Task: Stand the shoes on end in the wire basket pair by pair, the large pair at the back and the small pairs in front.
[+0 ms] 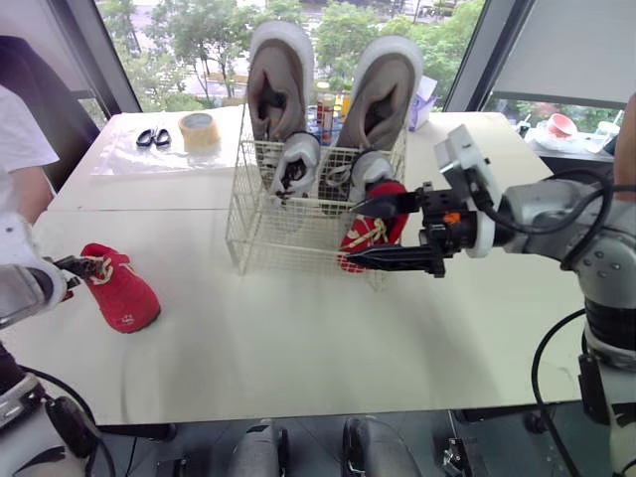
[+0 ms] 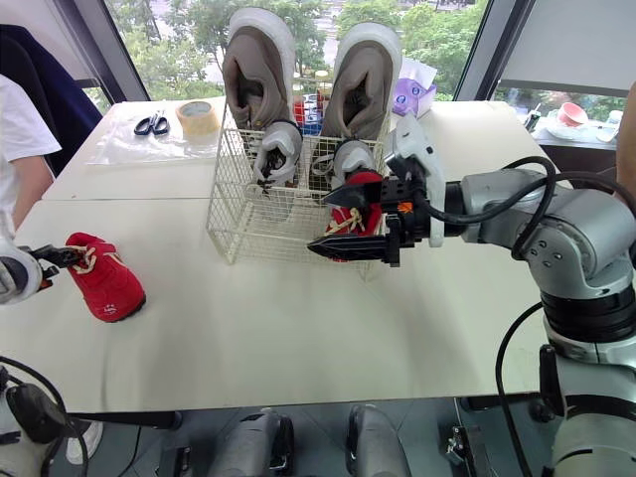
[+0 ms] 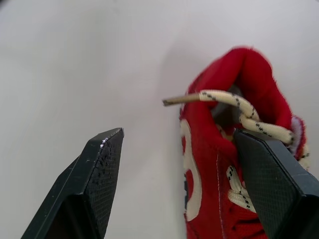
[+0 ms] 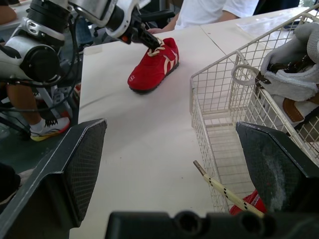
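Two large taupe shoes [image 1: 278,84] stand on end at the back of the wire basket [image 1: 260,238], toes down. Just in front of them stands a small grey pair [image 1: 296,164], also on end.

The right hand [image 4: 172,128] hangs at the basket's right front corner, fingers spread wide and gripping nothing. The basket-side red shoe [image 1: 376,231] sits between those fingers, its cream lace poking out. I cannot tell whether it is fully inside the wire.

Over on the left of the bench [image 1: 298,338], well apart from the basket, the loose red shoe [image 1: 124,293] lies on its sole. The left hand [image 3: 178,138] is at its heel end, part open. One finger is against the laces and the other over bare bench.

Scissors [image 1: 153,137] and a tape roll [image 1: 200,129] lie at the far edge.
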You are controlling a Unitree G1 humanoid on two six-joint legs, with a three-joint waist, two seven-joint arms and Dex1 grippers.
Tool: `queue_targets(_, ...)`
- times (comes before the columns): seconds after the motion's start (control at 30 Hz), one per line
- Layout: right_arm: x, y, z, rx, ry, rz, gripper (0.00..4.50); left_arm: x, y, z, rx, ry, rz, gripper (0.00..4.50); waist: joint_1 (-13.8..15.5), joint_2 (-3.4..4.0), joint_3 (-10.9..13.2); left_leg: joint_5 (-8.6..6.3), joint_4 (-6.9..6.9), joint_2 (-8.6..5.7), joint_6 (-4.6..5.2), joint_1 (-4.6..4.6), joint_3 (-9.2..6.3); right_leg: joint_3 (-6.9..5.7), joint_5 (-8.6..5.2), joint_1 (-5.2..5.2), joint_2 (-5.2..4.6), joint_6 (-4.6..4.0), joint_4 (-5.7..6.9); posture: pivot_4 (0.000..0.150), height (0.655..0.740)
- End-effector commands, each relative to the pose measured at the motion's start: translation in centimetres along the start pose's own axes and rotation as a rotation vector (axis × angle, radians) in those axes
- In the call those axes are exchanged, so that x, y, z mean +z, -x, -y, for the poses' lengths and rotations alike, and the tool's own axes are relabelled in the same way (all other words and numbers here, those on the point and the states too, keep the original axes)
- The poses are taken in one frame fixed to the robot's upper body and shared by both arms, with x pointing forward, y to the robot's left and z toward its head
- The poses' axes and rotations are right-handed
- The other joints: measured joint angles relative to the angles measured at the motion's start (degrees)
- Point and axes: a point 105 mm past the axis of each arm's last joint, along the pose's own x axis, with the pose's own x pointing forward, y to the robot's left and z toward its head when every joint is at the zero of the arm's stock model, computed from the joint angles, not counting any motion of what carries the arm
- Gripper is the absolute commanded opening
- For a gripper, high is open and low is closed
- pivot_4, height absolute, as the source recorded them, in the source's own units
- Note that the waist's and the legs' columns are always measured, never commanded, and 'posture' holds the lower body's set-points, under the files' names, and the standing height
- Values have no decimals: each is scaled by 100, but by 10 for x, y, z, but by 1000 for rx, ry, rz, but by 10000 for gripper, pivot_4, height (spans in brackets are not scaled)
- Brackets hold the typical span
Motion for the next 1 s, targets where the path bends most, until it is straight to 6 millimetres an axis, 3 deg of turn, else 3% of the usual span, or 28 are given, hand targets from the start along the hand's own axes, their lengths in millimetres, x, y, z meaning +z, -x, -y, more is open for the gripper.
queue_targets(0.03,8,1,-2,-15,47,27,45000,-1,-10,-4,22,21,-30,35672,-1,0,0,0,0,0,0,0,0,0,0,-1,1,0,0,1500,7400)
queue_targets(0.13,8,3,-2,-34,47,31,45000,-3,-18,-2,29,10,-45,26201,-1,0,0,0,0,1,0,3,2,0,0,0,1,0,3,1500,7400)
queue_targets(0.3,6,6,-2,-55,35,30,45000,1,-15,4,0,4,-36,1678,-6,0,0,0,0,1,-1,9,2,1,0,5,0,0,4,1500,7400)
queue_targets(0.33,6,6,-2,-57,34,30,45000,2,-14,5,-3,4,-32,424,-6,0,0,0,0,2,-1,9,1,1,0,5,0,0,4,1500,7400)
queue_targets(0.43,5,6,-1,-60,28,29,45000,6,-9,6,-14,22,-13,424,-4,0,0,1,-1,3,-1,11,1,1,0,7,1,0,6,1500,7400)
queue_targets(0.53,3,6,-1,-60,33,14,45000,35,17,36,-184,-54,180,424,0,-20,4,1,0,2,-1,9,1,2,0,6,0,0,5,1500,7400)
queue_targets(0.63,8,7,-2,-46,25,33,45000,73,96,105,-539,-207,657,424,19,-40,0,2,1,2,-5,2,-5,-2,0,6,-7,-1,0,1500,7400)
queue_targets(0.7,10,8,-3,-38,16,44,45000,66,135,143,-759,-238,783,424,18,-42,-1,15,1,-7,-30,-5,-6,1,1,6,-35,-2,-7,1500,7400)
queue_targets(0.87,8,7,-2,-45,5,30,45000,52,182,198,-977,-296,972,424,-24,-36,-2,-1,0,-27,4,26,3,9,2,38,-49,0,-11,1500,7400)
queue_targets(1.0,11,4,-3,-38,8,25,45000,45,188,219,-1072,-223,1037,424,-4,-36,-2,-2,-2,-13,9,42,-1,7,1,50,-13,-1,-6,1500,7400)
